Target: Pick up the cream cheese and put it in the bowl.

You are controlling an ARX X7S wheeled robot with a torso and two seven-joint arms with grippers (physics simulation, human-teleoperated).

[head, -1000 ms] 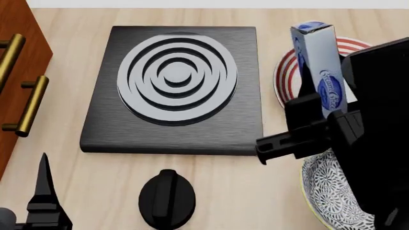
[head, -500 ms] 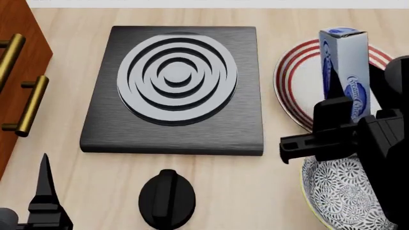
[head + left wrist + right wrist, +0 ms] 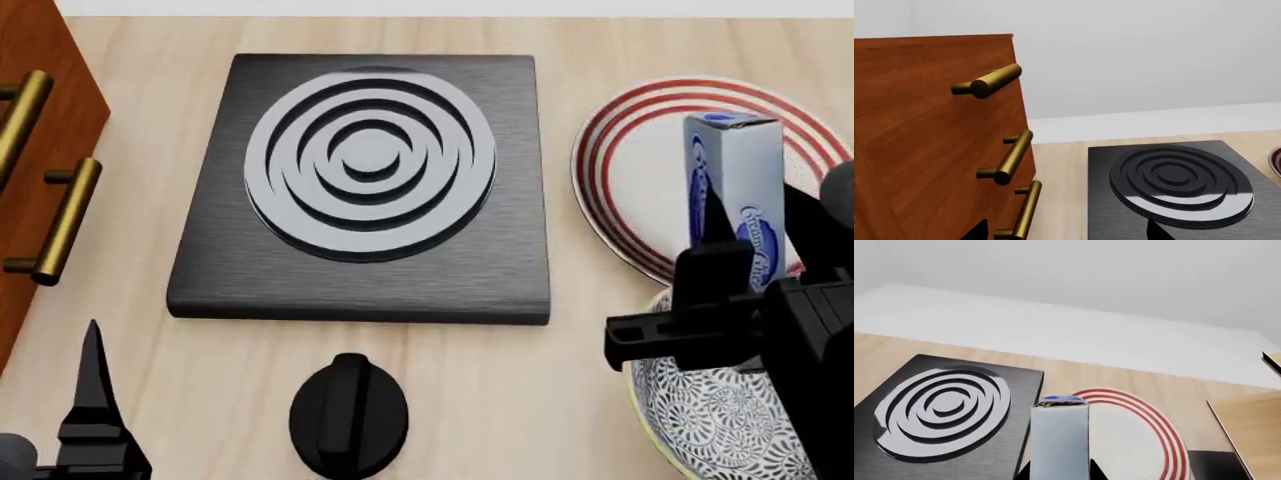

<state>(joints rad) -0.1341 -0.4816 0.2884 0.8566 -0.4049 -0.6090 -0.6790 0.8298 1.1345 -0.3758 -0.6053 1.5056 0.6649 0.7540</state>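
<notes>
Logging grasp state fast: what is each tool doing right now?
Left tool: open, holding nothing.
Right tool: closed, holding the cream cheese upright.

cream cheese (image 3: pixel 737 195): light blue-grey, dark blue oval logo
bowl (image 3: pixel 701 400): dense grey-and-white floral, yellowish rim
plate (image 3: pixel 641 160): white, red rings
tabletop (image 3: pixel 534 400): pale wood grain

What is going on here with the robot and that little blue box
The robot's right tool is shut on the cream cheese, holding the box upright in the air over the patterned bowl. The box is not in the bowl yet. The left tool sits idle near the cabinet, holding nothing. A stove burner and its knob are untouched.
</notes>
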